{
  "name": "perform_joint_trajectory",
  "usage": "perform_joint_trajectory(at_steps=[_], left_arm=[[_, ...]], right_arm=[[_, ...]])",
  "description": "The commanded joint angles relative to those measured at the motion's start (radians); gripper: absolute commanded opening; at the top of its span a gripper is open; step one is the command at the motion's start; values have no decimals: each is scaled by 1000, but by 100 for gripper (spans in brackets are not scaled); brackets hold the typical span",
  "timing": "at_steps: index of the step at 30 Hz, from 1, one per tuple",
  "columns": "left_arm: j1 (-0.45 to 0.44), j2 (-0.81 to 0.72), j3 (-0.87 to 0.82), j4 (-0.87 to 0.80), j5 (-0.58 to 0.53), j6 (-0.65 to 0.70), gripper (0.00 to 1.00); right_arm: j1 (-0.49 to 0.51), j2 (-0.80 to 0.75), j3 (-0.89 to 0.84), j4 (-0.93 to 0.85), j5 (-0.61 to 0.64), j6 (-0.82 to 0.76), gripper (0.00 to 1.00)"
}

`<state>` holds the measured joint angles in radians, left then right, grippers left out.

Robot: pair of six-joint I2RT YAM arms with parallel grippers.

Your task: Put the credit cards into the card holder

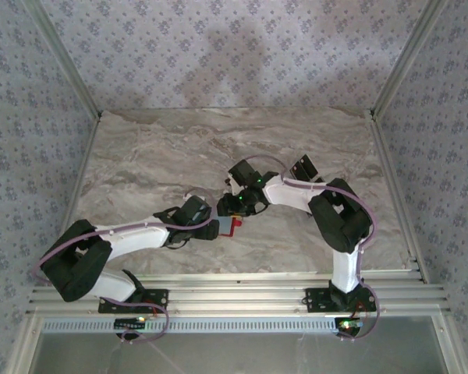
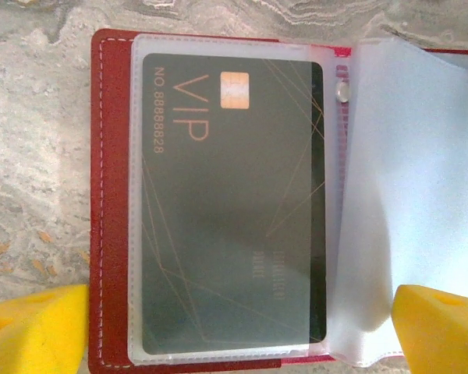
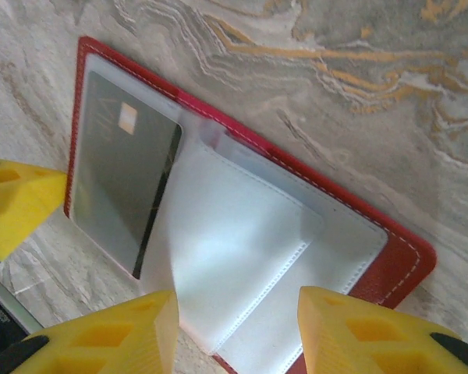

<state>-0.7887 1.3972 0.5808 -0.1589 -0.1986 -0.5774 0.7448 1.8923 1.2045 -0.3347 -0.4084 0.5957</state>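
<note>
Top view, holder: the red card holder (image 1: 231, 226) lies open on the marble worktop (image 1: 179, 148). It is about midway across and toward the near edge, where my two arms meet.
Top view, jaws: left jaws and right jaws crowd over it from opposite sides. Their gaps are too small to read here.
Left wrist, card: one dark credit card (image 2: 234, 202) marked VIP sits fully inside a clear sleeve (image 2: 136, 195) against the stitched red cover.
Left wrist, jaws: my left jaws are open and grip nothing. Their yellow pads (image 2: 31, 331) stand wide apart on either side of the holder's filled pocket. I judge they straddle it so it cannot slide.
Left wrist, spare pockets: the empty sleeves (image 2: 413, 156) are flipped aside past the snap stud (image 2: 342, 91), which leaves the filled pocket exposed.
Right wrist, jaws: my right jaws are also open and carry nothing, pads (image 3: 109, 335) spread above the empty sleeves (image 3: 242, 234). They are probably placed to work a pocket.
Right wrist, progress: one card (image 3: 125, 179) is stowed and empty pockets remain, so I judge the task is partway done.
</note>
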Motion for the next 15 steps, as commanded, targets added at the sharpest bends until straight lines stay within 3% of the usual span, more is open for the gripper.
perform_joint_trajectory(at_steps=[1,15], left_arm=[[-5,10,-4,-30,-28,-13,98],[-5,12,-5,-25,-29,-14,98]], right_arm=[[9,3,-3,23,5,23,46],[15,66,4,38,-3,26,46]])
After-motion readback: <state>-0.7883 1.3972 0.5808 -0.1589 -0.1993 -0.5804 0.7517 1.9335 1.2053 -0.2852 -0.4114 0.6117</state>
